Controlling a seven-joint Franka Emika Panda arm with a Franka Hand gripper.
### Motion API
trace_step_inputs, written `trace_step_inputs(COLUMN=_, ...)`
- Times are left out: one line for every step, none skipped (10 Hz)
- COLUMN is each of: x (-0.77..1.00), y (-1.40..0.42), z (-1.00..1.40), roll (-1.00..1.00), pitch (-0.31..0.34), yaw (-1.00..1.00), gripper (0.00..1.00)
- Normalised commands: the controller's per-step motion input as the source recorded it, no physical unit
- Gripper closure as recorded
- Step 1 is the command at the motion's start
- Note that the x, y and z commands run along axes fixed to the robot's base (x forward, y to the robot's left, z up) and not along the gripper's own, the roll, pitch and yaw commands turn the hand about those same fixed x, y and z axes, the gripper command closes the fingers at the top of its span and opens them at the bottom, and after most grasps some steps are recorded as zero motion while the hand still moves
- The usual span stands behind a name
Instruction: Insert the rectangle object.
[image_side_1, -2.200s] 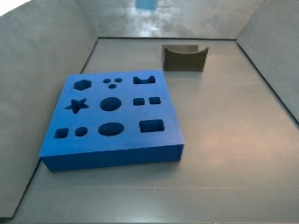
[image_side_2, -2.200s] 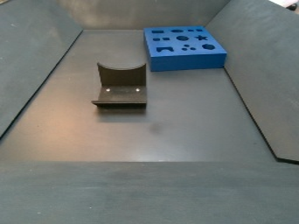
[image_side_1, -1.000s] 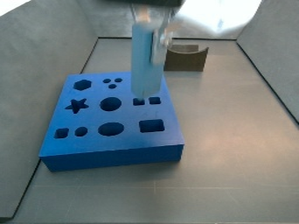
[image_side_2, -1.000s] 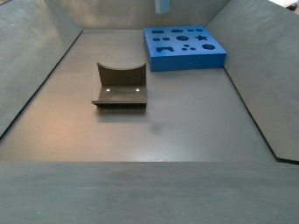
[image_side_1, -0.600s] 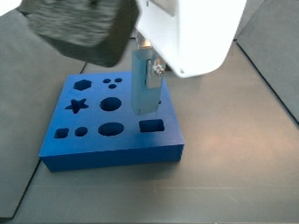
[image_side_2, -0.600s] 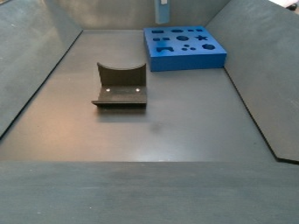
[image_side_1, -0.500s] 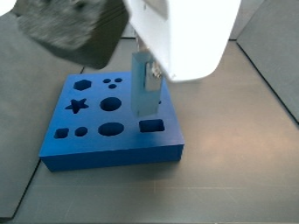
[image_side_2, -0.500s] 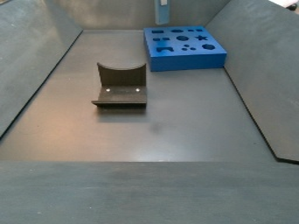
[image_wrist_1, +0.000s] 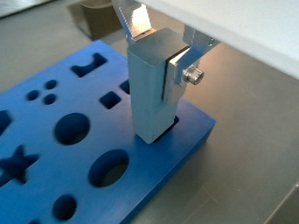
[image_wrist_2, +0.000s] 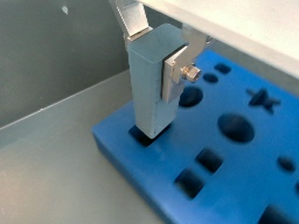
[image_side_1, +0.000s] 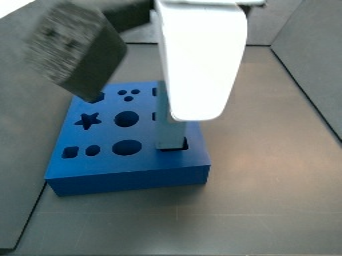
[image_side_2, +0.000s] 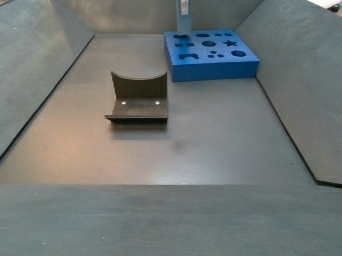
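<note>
While the gripper (image_wrist_1: 158, 44) clamps the rectangle object (image_wrist_1: 153, 92) upright between its silver fingers (image_wrist_1: 184, 61), the bar's lower end seems just above a rectangular hole of the blue board (image_wrist_1: 70, 162).

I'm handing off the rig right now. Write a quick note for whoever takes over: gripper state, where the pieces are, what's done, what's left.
Gripper: shut on the rectangle object, holding it upright over the blue board.
Rectangle object: its lower end sits just above the rectangular hole near the board's edge in both wrist views.
U-shaped block: on the floor, apart from the board, untouched.
Done: bar picked and lined up with its hole.
Left: push it fully down, open the gripper, pull away.
</note>
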Motion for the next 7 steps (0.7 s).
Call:
trace_step_inputs(x=0.28, y=0.0, z=-0.31, roll=0.0, pitch=0.07, yaw=-0.19, gripper=1.0)
trace_step_inputs(x=0.31, y=-0.05, z=-0.29, roll=0.0, pitch=0.074, yaw=-0.19, gripper=1.0)
trace_step_inputs(x=0.17, y=-0.07, z=-0.4, roll=0.0, pitch=0.021, yaw=-0.1, gripper=1.0)
trace_step_inputs(x=0.0, y=-0.12, z=-0.63, roll=0.02, pitch=-0.014, yaw=0.0, gripper=1.0)
trace_step_inputs(x=-0.06, y=-0.14, z=-0.77, roll=0.05, pitch=-0.059, yaw=0.01, gripper=1.0)
trace_step_inputs(x=-0.11, y=-0.1, z=-0.76, roll=0.07, pitch=-0.111, yaw=0.05, gripper=1.0)
trace_step_inputs(x=-0.27, y=0.0, z=-0.41, roll=-0.07, pitch=-0.206, yaw=0.0, gripper=1.0)
